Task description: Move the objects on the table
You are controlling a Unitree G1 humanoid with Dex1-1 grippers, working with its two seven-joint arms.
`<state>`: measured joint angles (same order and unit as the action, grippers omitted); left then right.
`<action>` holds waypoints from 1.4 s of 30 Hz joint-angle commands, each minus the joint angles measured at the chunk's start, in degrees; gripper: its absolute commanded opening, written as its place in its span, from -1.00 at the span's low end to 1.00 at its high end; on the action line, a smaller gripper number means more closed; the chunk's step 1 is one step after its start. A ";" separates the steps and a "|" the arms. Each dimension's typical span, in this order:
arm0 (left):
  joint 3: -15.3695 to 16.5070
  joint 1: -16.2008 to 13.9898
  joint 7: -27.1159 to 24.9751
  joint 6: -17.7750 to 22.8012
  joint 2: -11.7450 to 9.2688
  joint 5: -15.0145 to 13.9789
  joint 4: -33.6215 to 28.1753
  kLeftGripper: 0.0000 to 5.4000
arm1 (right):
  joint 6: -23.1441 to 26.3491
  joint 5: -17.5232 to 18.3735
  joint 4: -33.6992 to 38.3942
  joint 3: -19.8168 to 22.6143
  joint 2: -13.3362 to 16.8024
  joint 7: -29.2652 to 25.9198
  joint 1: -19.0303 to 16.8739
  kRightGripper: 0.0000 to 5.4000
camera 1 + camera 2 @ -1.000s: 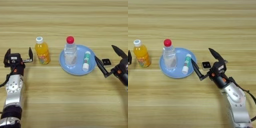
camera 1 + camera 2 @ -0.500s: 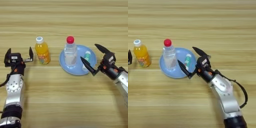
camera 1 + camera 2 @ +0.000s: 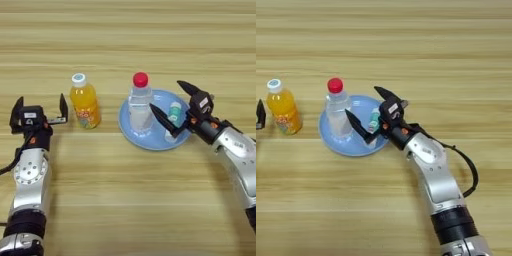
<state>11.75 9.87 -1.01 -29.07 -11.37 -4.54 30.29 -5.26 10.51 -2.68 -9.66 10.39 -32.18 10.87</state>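
Clear bottle (image 3: 140,102) and orange juice bottle (image 3: 84,101) stand upright, caps up.

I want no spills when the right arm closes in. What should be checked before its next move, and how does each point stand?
1. Right gripper fingers spread wide: ok.
2. Green-and-white tube between those fingers: ok.
3. Clear bottle upright on the blue plate: ok.
4. Lower finger clear of the clear bottle: cannot tell.
5. Orange juice bottle upright, off the plate: ok.
6. Left gripper open, beside the juice bottle, not touching: ok.
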 commanded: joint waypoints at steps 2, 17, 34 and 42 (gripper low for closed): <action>-0.14 -0.02 0.46 1.02 0.17 0.63 -0.77 1.00 | 1.99 2.20 1.74 -0.46 0.13 -2.80 -0.61 0.99; -0.18 -0.43 0.49 1.22 0.07 0.59 -1.33 1.00 | 3.27 -0.49 -2.19 -1.83 -3.24 -0.30 2.44 0.99; -0.07 -0.49 0.38 1.42 -0.05 0.49 -1.38 1.00 | 1.92 -2.26 -10.61 -4.12 -7.91 0.31 6.80 0.99; -0.03 -0.61 0.37 1.49 -0.07 0.46 -1.59 1.00 | 0.01 -2.49 -15.45 -3.57 -10.49 1.08 9.28 0.99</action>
<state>11.72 9.62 -0.69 -28.35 -11.38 -4.56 29.37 -4.61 8.50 -16.75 -13.49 0.82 -31.55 18.37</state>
